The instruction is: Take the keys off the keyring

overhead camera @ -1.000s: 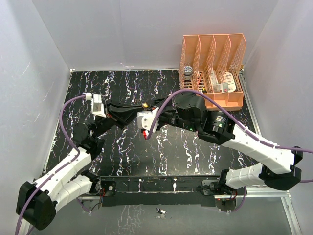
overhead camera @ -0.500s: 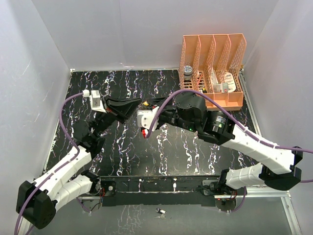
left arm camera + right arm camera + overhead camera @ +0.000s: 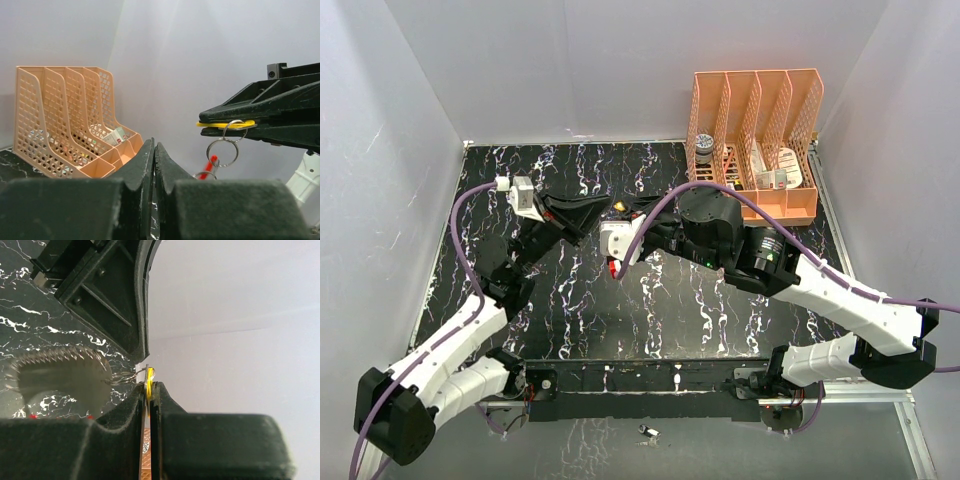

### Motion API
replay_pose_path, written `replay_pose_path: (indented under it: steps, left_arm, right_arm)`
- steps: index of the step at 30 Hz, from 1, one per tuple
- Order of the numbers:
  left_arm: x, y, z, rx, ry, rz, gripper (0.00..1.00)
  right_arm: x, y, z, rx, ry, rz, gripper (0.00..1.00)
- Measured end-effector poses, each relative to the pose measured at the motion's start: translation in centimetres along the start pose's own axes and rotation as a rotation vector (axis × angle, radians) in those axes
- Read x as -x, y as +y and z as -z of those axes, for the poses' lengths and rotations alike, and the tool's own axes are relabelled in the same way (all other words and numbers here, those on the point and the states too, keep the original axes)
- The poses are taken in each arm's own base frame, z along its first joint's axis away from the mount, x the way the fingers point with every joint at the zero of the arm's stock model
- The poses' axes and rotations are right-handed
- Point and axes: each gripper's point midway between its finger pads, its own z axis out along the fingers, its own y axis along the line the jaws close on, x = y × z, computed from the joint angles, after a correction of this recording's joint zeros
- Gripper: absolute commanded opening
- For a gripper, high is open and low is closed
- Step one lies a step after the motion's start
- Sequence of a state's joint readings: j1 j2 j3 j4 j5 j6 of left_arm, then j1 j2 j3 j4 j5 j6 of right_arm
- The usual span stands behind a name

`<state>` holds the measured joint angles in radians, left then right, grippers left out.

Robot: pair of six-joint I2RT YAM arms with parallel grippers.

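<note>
Well to the left of the orange file rack [image 3: 780,212], the left gripper [image 3: 604,212] hangs above the black marbled table [image 3: 670,310]. Its fingers are pressed together with only a hairline seam, and nothing shows between them. Its tips lie just beside the right gripper [image 3: 620,213], on the side away from the rack. From above I cannot tell whether the two touch.

The right gripper, also left of the rack, is clamped on the yellow key [image 3: 225,123], held flat, with only its edge poking out. Below it dangles the keyring [image 3: 65,380], which is a blurred, ridged pale shape in the right wrist view and thin wire loops in the left wrist view. The red key [image 3: 212,163] hangs lowest, its lower end cut off behind the left fingers.
</note>
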<state>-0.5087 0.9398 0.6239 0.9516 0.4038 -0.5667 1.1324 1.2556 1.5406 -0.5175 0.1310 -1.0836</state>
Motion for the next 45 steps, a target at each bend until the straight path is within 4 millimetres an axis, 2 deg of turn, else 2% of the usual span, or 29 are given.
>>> replay_pose_path:
  steps: [3, 4, 7, 9, 12, 22, 30, 45]
  left_arm:
    - [0.3, 0.2, 0.4, 0.033, 0.003, -0.02, 0.09]
    - [0.6, 0.1, 0.6, 0.04, -0.001, -0.027, 0.14]
    - [2.0, -0.4, 0.8, 0.045, -0.021, -0.057, 0.26]
    - [3.0, -1.1, 0.8, 0.028, -0.038, -0.073, 0.29]
    - [3.5, -2.0, 0.7, -0.012, -0.041, -0.084, 0.29]
    - [0.8, -3.0, 0.4, -0.126, 0.055, -0.074, 0.31]
    - [0.5, -3.8, 0.5, -0.175, 0.072, -0.076, 0.31]
    - [-0.4, -3.3, -0.3, -0.192, 0.076, -0.027, 0.28]
  right_arm:
    - [0.0, 0.0, 0.0, -0.001, 0.001, 0.0, 0.0]
    - [0.0, 0.0, 0.0, -0.001, 0.001, 0.0, 0.0]
    - [0.0, -0.1, 0.0, -0.003, 0.0, 0.0, 0.0]
    - [0.0, -0.1, 0.0, -0.005, -0.001, 0.0, 0.0]
    - [0.0, -0.1, 0.0, -0.005, -0.001, -0.001, 0.0]
    - [0.2, -0.1, 0.0, -0.002, -0.008, -0.001, 0.0]
    - [0.2, 0.0, 0.0, -0.001, -0.008, -0.001, 0.0]
    - [0.1, 0.3, -0.3, 0.002, -0.012, 0.0, 0.0]
